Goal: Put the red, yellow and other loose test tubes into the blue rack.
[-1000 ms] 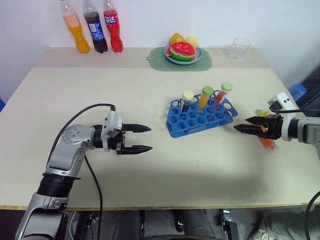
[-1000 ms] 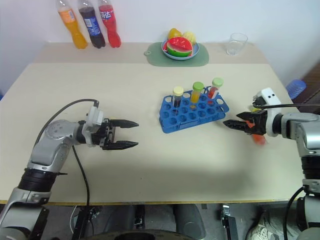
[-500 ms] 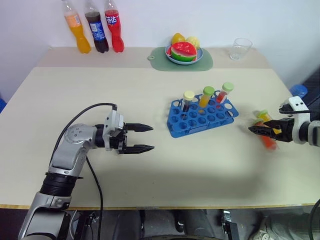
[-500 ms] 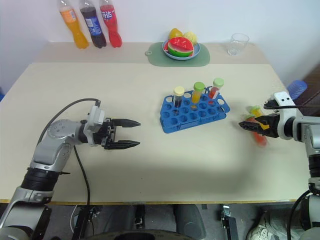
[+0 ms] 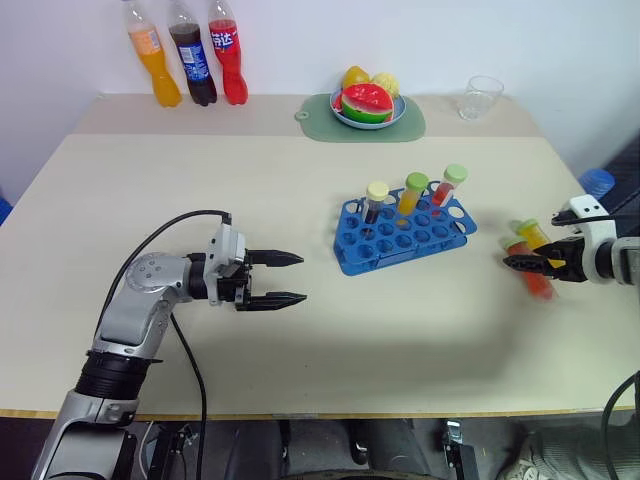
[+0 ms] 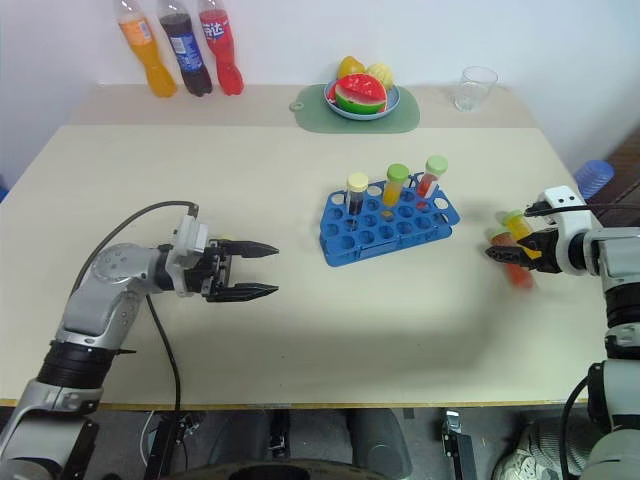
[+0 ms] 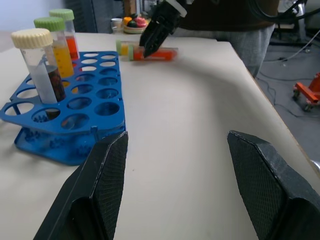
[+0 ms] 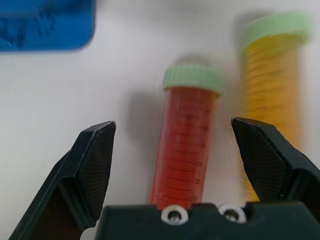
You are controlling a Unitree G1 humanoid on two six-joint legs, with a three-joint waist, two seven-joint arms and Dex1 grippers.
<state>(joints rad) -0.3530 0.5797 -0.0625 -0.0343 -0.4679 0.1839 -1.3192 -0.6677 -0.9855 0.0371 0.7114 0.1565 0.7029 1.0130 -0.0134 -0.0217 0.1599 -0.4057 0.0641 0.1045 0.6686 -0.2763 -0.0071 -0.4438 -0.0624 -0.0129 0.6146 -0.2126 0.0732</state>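
Two loose tubes lie side by side on the pale beige tabletop (image 5: 300, 380), well to the robot's right of the rack: a clear plastic tube of red liquid with a pale green cap (image 8: 186, 142) and, just beside it, a clear tube of yellow liquid with a green cap (image 8: 272, 95); both lie flat, so a grip has to come down from above. The right gripper (image 8: 187, 165) is poised over the red tube, its two black fingers spread wide with the tube lined up between them, nothing clamped yet; that straddling pose looks like the set-up for closing on the red one, though the yellow tube is so near that the far finger may nudge it.

The blue plastic rack of round holes (image 5: 405, 235) sits near the table's middle, angled; three capped tubes already stand upright along its back row — dark, amber and red — leaving most holes free, the front rows wholly so.

The left gripper (image 5: 285, 277) hangs level above bare table on the rack's other side, fingers apart and empty, pointing toward the rack; it seems parked out of the way.

Room is generous between the tubes and the rack; the loose tubes lie nearer the table's right edge, so a roll that way is the risk.
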